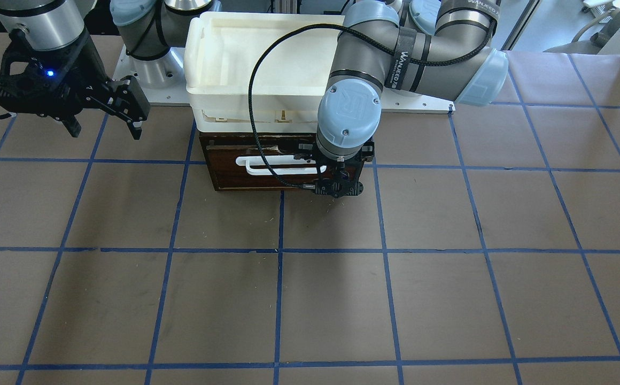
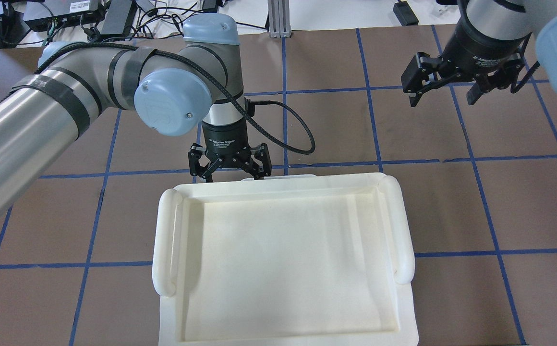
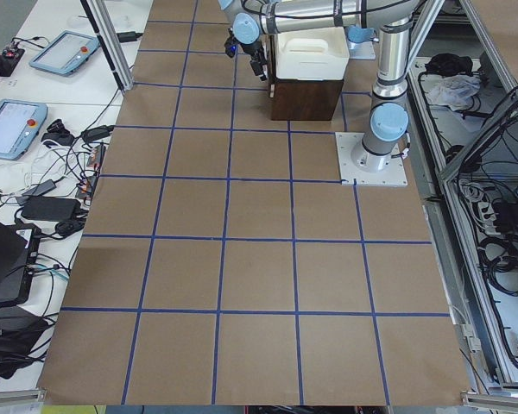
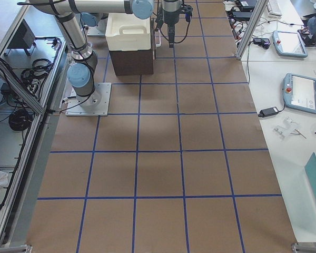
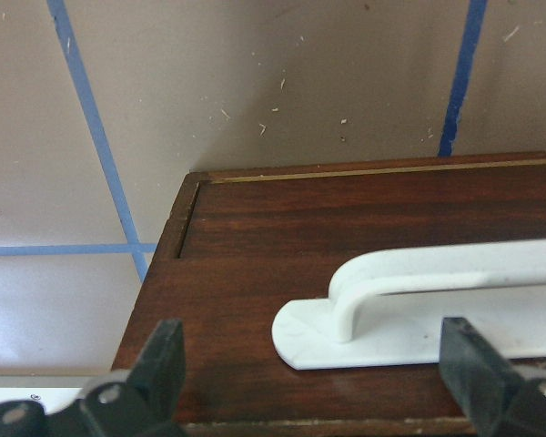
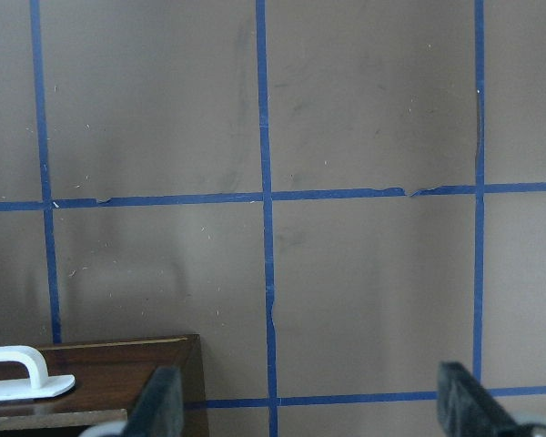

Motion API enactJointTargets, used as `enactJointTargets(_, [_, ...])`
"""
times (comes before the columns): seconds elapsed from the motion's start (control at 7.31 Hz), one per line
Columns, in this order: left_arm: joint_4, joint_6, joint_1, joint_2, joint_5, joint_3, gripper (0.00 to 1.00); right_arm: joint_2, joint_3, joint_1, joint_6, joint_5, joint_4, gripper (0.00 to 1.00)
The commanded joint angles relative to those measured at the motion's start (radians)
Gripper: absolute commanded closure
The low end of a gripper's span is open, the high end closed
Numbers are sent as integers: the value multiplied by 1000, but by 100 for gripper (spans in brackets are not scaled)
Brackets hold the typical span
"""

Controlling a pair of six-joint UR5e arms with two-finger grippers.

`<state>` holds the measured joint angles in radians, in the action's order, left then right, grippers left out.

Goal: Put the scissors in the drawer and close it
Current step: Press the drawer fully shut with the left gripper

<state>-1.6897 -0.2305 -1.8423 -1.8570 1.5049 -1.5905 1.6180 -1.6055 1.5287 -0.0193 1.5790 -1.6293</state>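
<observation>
The drawer, midway along the desk's robot-side edge, stands slightly open. The scissors show in no view and are presumably inside. The left hand gapes at its white handle and the right hand hangs open, so only pushing the drawer shut seems to remain.

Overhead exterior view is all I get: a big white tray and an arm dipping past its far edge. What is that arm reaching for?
Observer: The front-facing view shows a dark wooden drawer below the tray; the left gripper hovers by its white handle.
Visitor: Is it gripping the handle?
Observer: No. Its wrist view shows the fingers wide apart, either side of the handle's end.
Visitor: Where are the scissors?
Observer: No view shows them; the right gripper is open and empty.
</observation>
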Motion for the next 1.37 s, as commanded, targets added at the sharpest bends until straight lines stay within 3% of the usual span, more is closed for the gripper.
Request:
enactJointTargets(0.0, [-36,-9,0,8,0,0,0,0,-1,1,-1,7,0,0])
enactJointTargets(1.23, [-68,-46,6,19,-15,15,0,0,-1,-4,-1,7,-1,0])
